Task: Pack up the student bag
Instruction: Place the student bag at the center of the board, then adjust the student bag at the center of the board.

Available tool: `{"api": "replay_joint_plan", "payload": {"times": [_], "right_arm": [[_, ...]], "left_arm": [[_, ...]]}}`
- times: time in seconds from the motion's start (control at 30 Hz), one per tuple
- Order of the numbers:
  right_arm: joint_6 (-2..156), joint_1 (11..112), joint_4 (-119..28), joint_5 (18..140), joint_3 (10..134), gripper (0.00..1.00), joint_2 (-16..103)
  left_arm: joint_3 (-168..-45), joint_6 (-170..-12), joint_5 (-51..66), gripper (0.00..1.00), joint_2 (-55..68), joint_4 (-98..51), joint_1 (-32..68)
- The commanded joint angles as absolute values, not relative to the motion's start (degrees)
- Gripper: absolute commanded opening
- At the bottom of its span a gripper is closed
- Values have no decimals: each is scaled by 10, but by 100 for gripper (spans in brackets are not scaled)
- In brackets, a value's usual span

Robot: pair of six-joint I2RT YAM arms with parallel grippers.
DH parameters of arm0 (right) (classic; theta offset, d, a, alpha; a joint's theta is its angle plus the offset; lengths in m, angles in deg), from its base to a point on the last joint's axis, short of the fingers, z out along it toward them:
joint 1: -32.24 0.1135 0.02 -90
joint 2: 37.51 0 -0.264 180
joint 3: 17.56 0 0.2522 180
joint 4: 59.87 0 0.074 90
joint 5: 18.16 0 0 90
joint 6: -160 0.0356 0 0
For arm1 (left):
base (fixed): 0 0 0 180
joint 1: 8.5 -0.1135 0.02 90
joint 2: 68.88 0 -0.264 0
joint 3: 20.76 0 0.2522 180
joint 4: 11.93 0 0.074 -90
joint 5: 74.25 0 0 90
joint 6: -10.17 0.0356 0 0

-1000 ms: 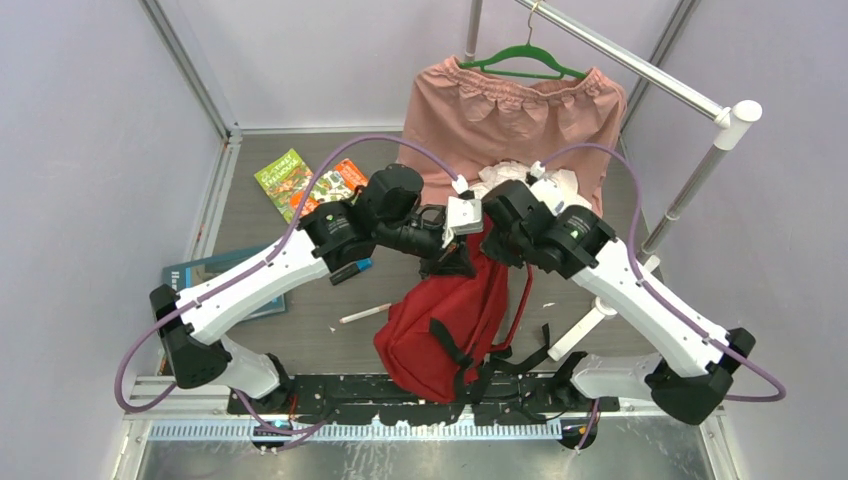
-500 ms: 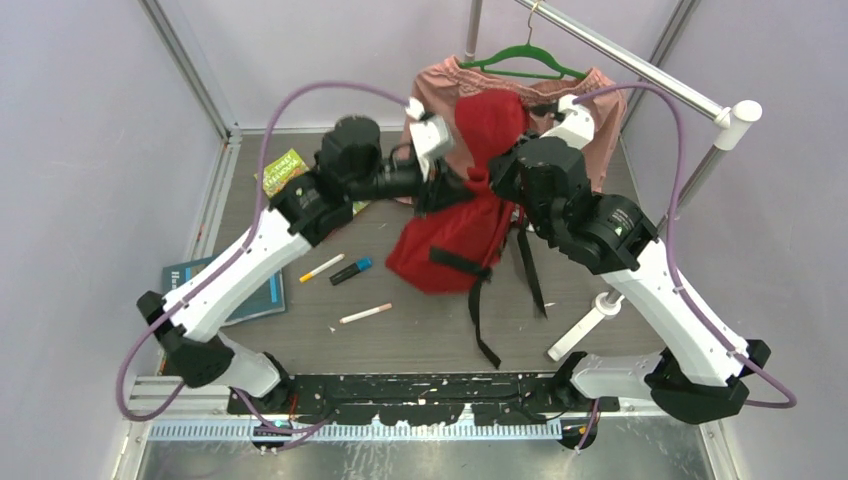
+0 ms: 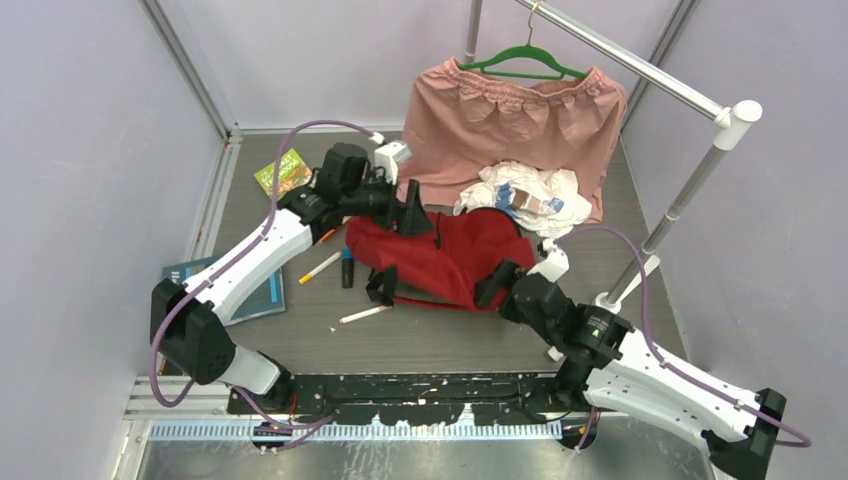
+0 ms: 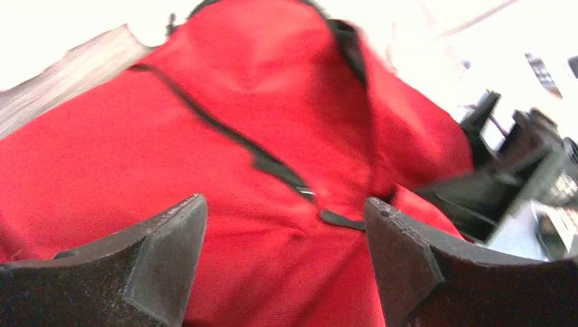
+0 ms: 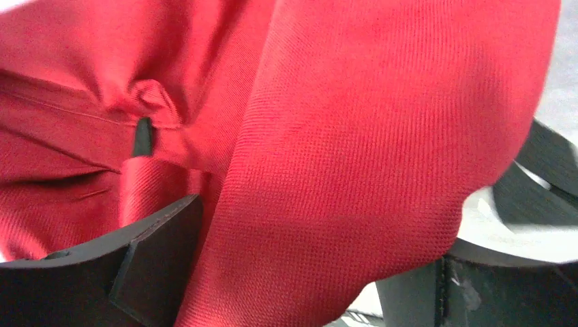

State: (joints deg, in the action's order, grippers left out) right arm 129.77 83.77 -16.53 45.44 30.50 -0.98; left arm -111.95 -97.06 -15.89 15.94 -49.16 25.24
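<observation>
The student bag [image 3: 445, 255] is big, soft and dark red. It is bunched up and tilted in the middle of the top view. A black strap [image 3: 381, 285] curls at its lower left edge. In the left wrist view a thin black zipper [image 4: 272, 163] runs across the red cloth, and it looks zipped along that part. I cannot tell what is inside the bag.

The left gripper [image 3: 411, 217] is at the bag's upper left edge, right over the cloth. Its fingers [image 4: 153, 262] are spread wide and hold nothing. The right gripper [image 3: 499, 284] is at the bag's lower right edge. Its fingers [image 5: 153, 262] are spread wide too. A fold of red cloth sits between them, but they are not pinching it.

Just above the bag, to the right, lies a white cloth [image 3: 525, 192] with printed patches. Behind that, a pink garment [image 3: 510, 110] hangs on a green hanger [image 3: 520, 57] at the top of the frame.

Left of the bag lie a white pen [image 3: 320, 267] and a dark marker [image 3: 347, 270]. Another white pen [image 3: 362, 314] lies lower down. A green book [image 3: 284, 172] is at the upper left. A dark blue book [image 3: 250, 290] is at the left edge of the table, partly under the left arm.
</observation>
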Motion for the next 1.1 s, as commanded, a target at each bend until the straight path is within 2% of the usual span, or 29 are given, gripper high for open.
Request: {"api": "replay_joint_plan", "payload": {"times": [0.0, 0.07, 0.13, 0.17, 0.37, 0.67, 0.73, 0.83, 0.9, 1.07], "right_arm": [[1315, 868, 2, 425, 323, 93, -76], [1261, 868, 11, 389, 355, 95, -85], [1214, 867, 6, 354, 391, 96, -67], [1193, 868, -2, 342, 407, 96, -52], [1103, 868, -33, 373, 483, 96, 44], [988, 860, -26, 336, 511, 100, 85], [971, 816, 0, 357, 538, 100, 136], [972, 649, 55, 477, 591, 100, 245], [979, 571, 52, 547, 603, 100, 291], [999, 535, 22, 518, 586, 100, 371]], "left_arm": [[-1088, -1013, -32, 85, 70, -389, 219], [-1077, -1019, -30, 86, 56, -401, 219], [-1068, -1032, -36, 99, 45, -406, 219], [-1065, -1040, -43, 100, 40, -409, 219], [-1045, -1088, -24, 100, 7, -501, 219], [-881, -1189, 71, 99, -103, -573, 221], [-849, -1213, 82, 97, -124, -569, 222], [-800, -1244, 83, 94, -132, -536, 227], [-780, -1264, 84, 92, -123, -509, 235], [-759, -1295, 100, 90, -70, -465, 274]]}}
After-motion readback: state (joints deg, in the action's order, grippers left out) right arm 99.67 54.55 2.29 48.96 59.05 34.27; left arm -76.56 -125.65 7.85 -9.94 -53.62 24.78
